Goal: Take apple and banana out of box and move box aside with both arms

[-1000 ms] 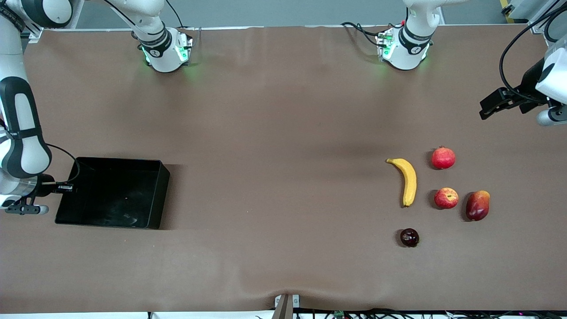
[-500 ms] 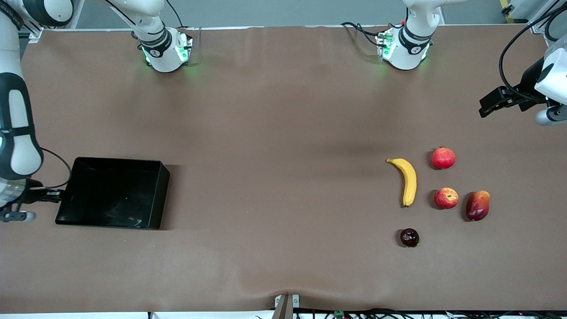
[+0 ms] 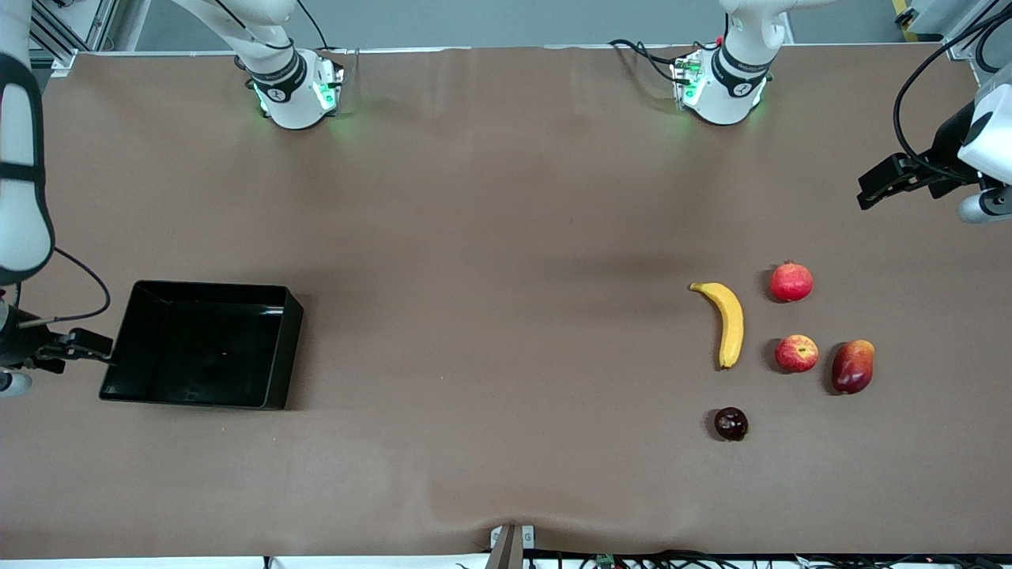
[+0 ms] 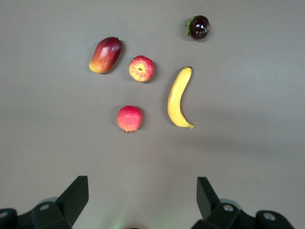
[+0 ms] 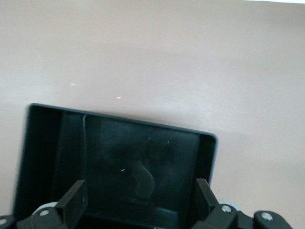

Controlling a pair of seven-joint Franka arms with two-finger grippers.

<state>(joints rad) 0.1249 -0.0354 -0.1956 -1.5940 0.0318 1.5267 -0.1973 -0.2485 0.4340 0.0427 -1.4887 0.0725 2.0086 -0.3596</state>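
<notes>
The box (image 3: 291, 348), a shallow black tray, rests empty toward the right arm's end of the table. My right gripper (image 3: 87, 348) stands open high up near its outer wall, holding nothing; in the right wrist view the box (image 5: 114, 157) lies ahead of the spread right gripper (image 5: 140, 200). The yellow banana (image 3: 731, 322) and the red apple (image 3: 796, 353) lie side by side toward the left arm's end. My left gripper (image 3: 877, 186) hangs open and empty over bare table. In the left wrist view the banana (image 4: 178, 98) and apple (image 4: 141, 68) lie ahead of the left gripper (image 4: 141, 200).
A red pomegranate (image 3: 791, 282) lies farther from the front camera than the apple. A red-and-yellow oval fruit (image 3: 852, 367) lies beside the apple, toward the table's end. A small dark maroon fruit (image 3: 730, 423) sits nearer the front camera than the banana.
My right gripper has opened, let go of the box's wall and drawn back toward the table's end. The box stayed put. The left arm has barely moved.
</notes>
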